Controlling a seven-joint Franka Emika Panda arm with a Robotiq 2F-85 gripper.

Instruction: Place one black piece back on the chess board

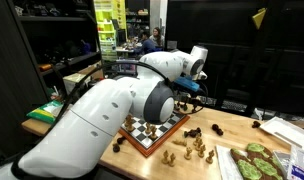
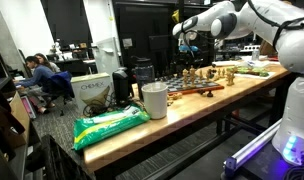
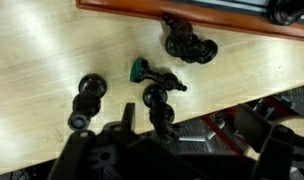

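The chess board (image 1: 150, 131), checkered with a reddish-brown frame, lies on the wooden table; its frame edge (image 3: 172, 14) runs along the top of the wrist view. Several black pieces lie on their sides on the table beside it: one by the frame (image 3: 189, 46), one with a green felt base (image 3: 144, 72), one at the left (image 3: 86, 101) and one nearest my fingers (image 3: 158, 108). They also show in an exterior view (image 1: 192, 132). My gripper (image 3: 177, 152) hangs well above them in both exterior views (image 1: 190, 88) (image 2: 186, 38), open and empty.
Light wooden pieces (image 1: 195, 150) stand near the table's front edge. A tray with green items (image 1: 254, 162) is at one end. A white cup (image 2: 154, 100) and a green bag (image 2: 110, 125) sit at the other end. The table edge (image 3: 242, 108) is just below the pieces.
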